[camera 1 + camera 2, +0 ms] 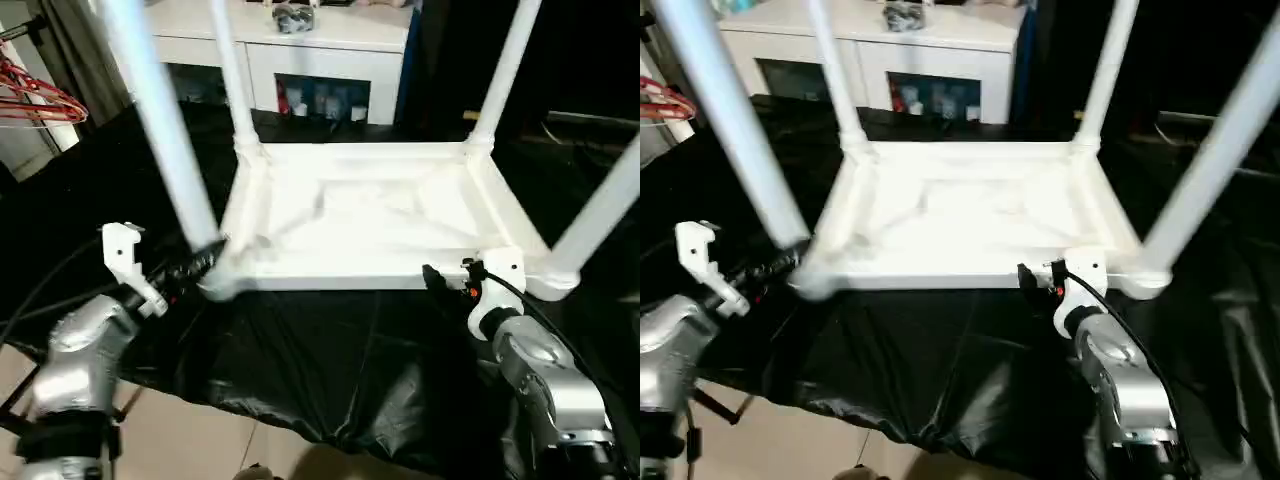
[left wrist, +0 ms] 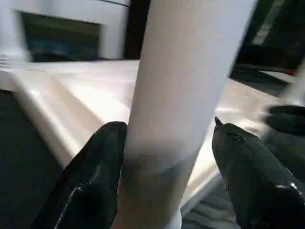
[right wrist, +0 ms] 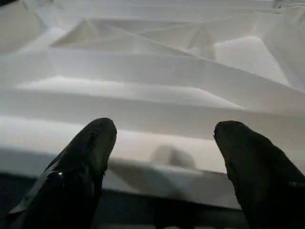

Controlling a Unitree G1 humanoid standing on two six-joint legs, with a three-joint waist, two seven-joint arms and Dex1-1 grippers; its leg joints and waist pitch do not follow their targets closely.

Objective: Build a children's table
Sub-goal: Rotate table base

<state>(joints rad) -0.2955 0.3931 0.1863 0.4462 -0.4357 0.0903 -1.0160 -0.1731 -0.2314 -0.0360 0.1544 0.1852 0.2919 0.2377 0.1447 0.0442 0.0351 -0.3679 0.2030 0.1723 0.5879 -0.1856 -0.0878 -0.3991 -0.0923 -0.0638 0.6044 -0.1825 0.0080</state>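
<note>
Your ribbed white plastic tabletop lies upside down on crinkled black sheeting, four smooth tapered legs standing in its sockets. Your left gripper straddles the near-left leg, fingers wide. Your right gripper gapes just before the rim.

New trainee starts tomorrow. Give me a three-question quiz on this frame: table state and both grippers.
1. True or false: the table top lies underside up.
2. How many legs stand in its corner sockets? A) two B) three C) four
3. What stands between the left gripper fingers?

Key
1. True; the ribbing faces up.
2. C; all four are seated.
3. The near left leg, low by its socket. The fingers flank it; contact cannot be judged. The right gripper is open at the top's near edge.
</note>
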